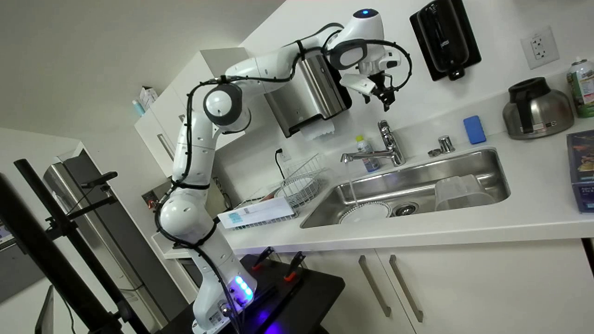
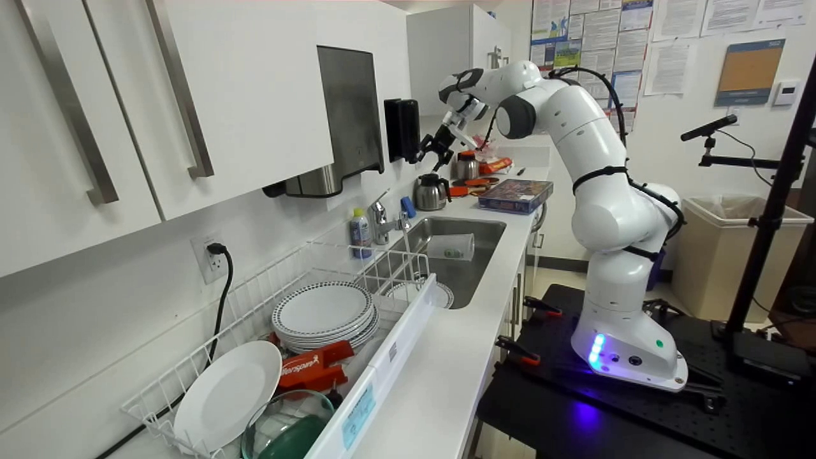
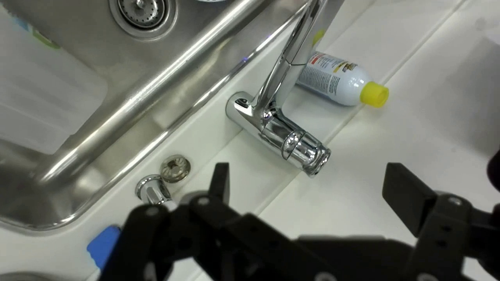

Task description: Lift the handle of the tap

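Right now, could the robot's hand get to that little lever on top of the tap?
Probably yes. The gripper is open and higher than the handle, with nothing visible standing between them; it would likely just need to come down and closer.

Robot arm (image 1: 204,139) is standing on black table (image 1: 320,287); gripper (image 1: 377,103), fingers spread, is hanging above tap (image 1: 394,150), well apart from it; handle (image 1: 384,127) is topping tap's upright body; water (image 1: 351,183) is running from tap down to plate (image 1: 366,213) in sink (image 1: 417,178); plastic tub (image 1: 461,195) is lying in same sink; drain (image 1: 406,209) is sitting between tub and plate; bottle (image 1: 364,145) is standing just beside tap; sponge (image 1: 474,130) is standing between chrome fitting (image 1: 446,144) and coffee pot (image 1: 543,113); dish rack (image 1: 306,197) is holding second plate (image 1: 294,186); paper towel (image 1: 319,130) is hanging from dispenser (image 1: 297,99).
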Controlling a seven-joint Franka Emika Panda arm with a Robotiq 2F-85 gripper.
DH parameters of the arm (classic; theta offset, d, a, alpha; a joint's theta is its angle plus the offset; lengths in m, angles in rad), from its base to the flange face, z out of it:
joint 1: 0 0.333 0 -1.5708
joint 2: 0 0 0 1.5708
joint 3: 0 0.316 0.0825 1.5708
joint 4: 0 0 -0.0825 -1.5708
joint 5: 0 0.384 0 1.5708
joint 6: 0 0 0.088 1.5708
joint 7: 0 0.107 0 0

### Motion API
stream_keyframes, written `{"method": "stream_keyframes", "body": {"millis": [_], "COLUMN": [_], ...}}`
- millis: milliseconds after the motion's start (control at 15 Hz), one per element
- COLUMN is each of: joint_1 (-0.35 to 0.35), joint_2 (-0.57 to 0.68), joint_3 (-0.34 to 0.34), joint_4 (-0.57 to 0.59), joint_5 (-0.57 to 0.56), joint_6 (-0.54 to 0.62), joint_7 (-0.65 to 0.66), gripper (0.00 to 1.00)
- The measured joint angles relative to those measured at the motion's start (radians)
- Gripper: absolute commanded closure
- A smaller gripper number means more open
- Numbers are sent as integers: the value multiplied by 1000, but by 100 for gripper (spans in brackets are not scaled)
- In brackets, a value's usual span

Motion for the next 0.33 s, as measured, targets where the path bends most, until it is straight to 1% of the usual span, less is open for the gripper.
{"method": "stream_keyframes", "body": {"millis": [133,333], "joint_1": [2,7], "joint_2": [-43,-89], "joint_3": [0,0], "joint_4": [-55,-124], "joint_5": [-17,-36], "joint_6": [-3,-4], "joint_7": [-84,-173], "gripper": [0,0]}}
